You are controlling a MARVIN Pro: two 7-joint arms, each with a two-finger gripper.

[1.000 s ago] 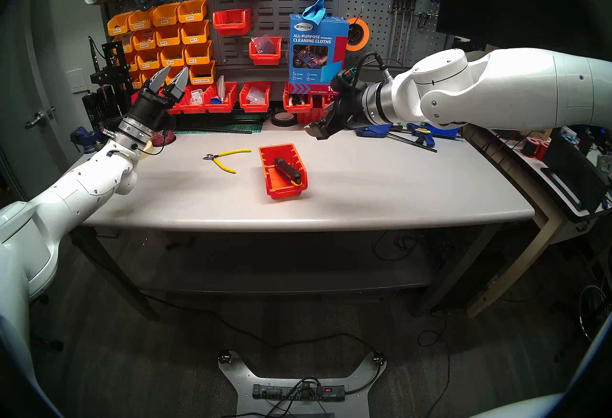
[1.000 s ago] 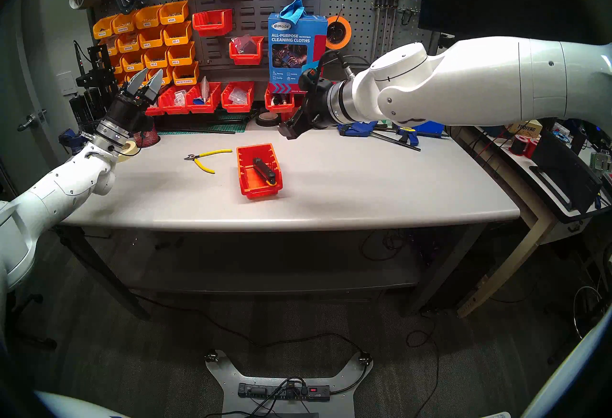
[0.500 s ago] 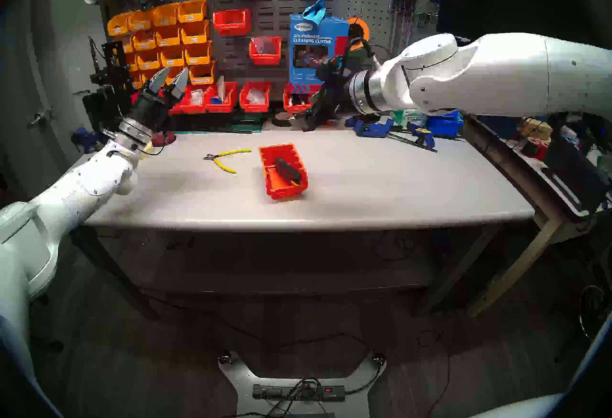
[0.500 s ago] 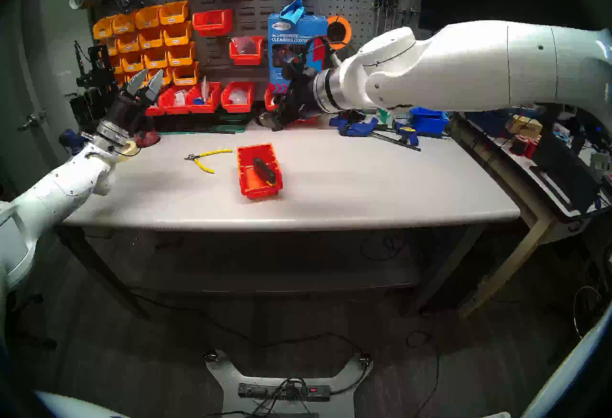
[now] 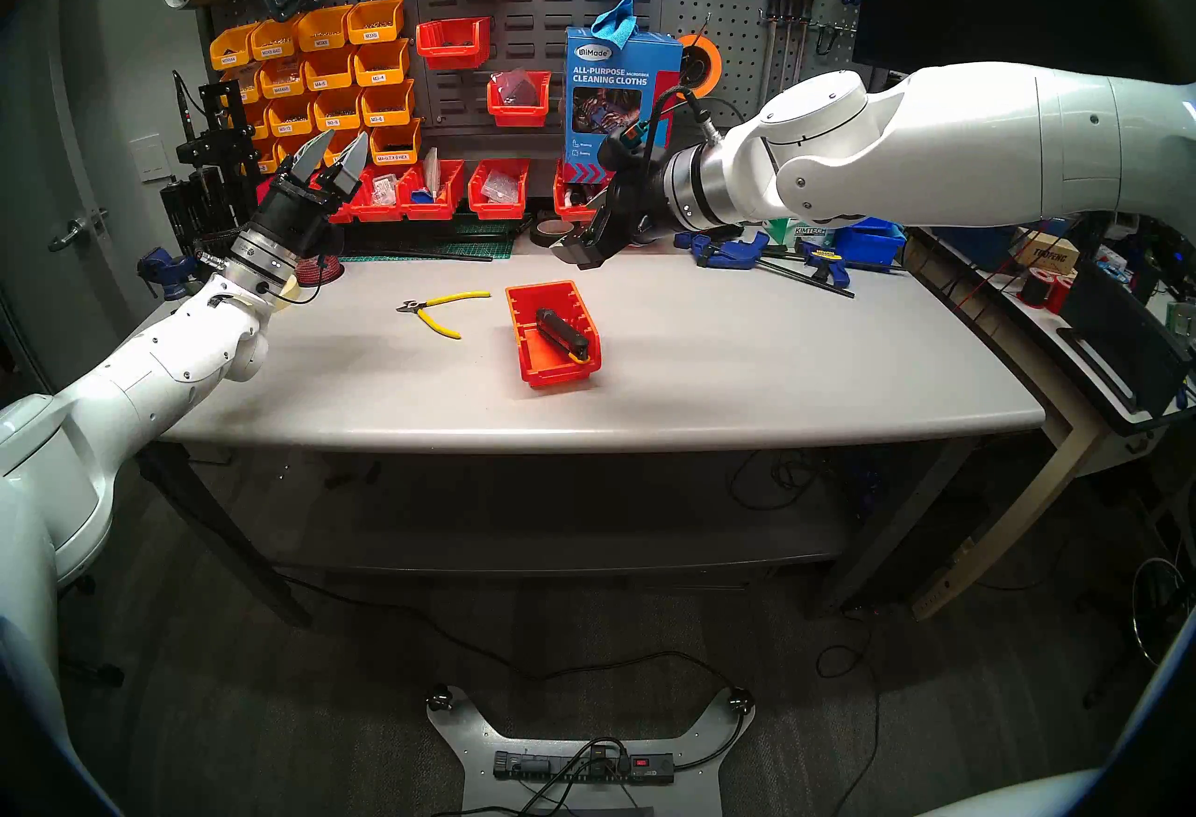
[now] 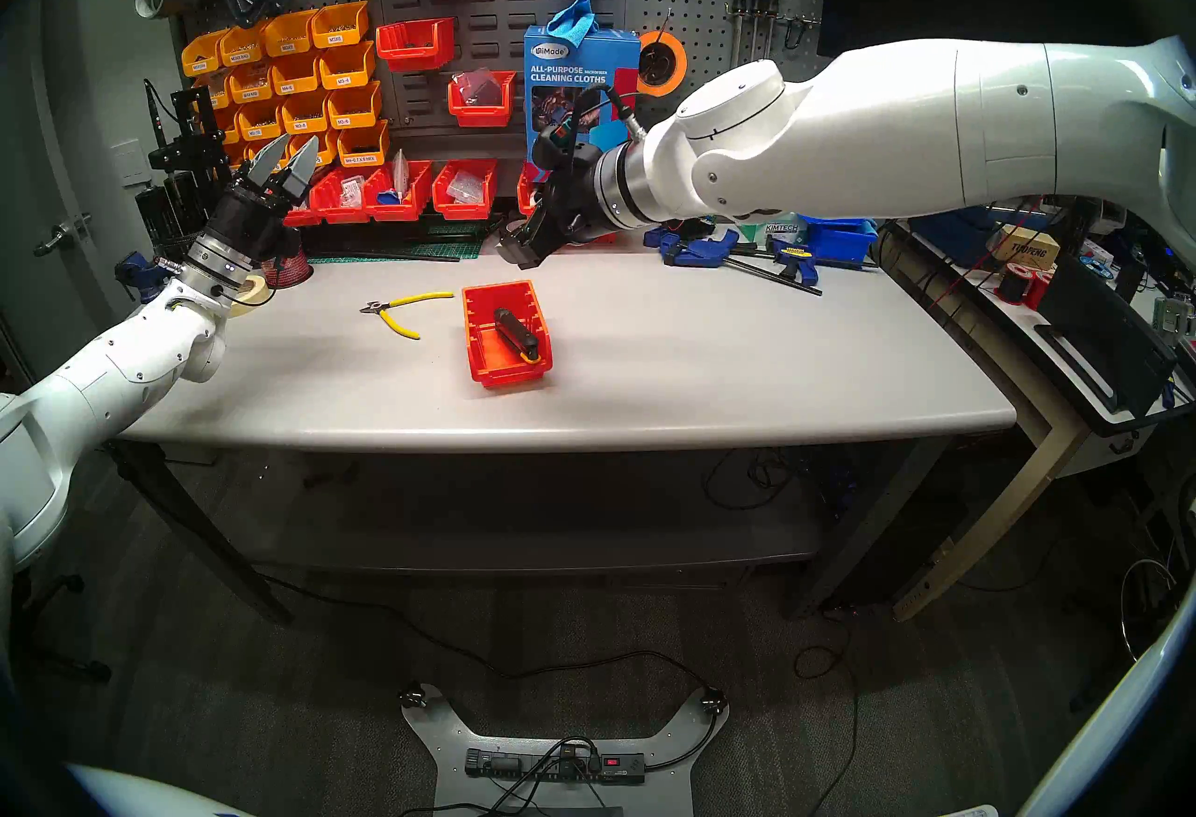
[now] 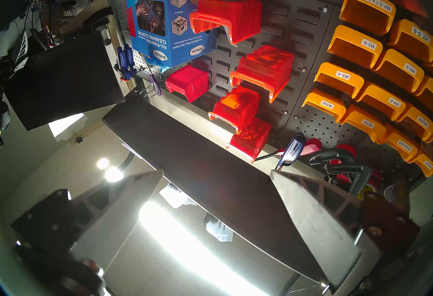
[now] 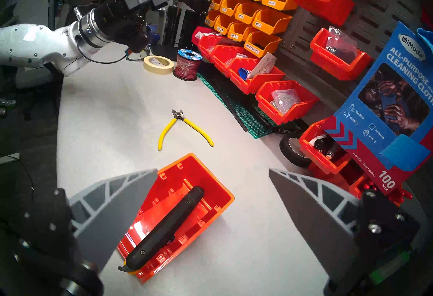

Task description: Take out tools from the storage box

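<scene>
You have the red-orange storage box (image 5: 553, 337) sitting open-topped near the middle of the grey table (image 5: 744, 369), and one tool is in it: the black knife-like tool (image 8: 167, 224) lies diagonally along the box floor, its yellow-tipped end poking over the lower front lip. The yellow-handled cutters (image 5: 437, 309) lie flat on the tabletop just left of the box, handles splayed apart, clear of the box wall. Your right gripper (image 5: 578, 254) hangs in the air beyond the far end of the box, angled down toward the table; its two grey fingers (image 8: 112, 213) stand spread wide with nothing between them, and through its wrist camera you see the box and the knife framed in that gap. Your left gripper (image 5: 336, 146) is raised off the table's left edge, pointing up at the wall of yellow-orange bins (image 5: 323, 78); its fingers are also parted and empty. A roll of masking tape (image 8: 158, 64) and a red wire spool (image 8: 187, 64) stand side by side at the back left, well apart from the box.
</scene>
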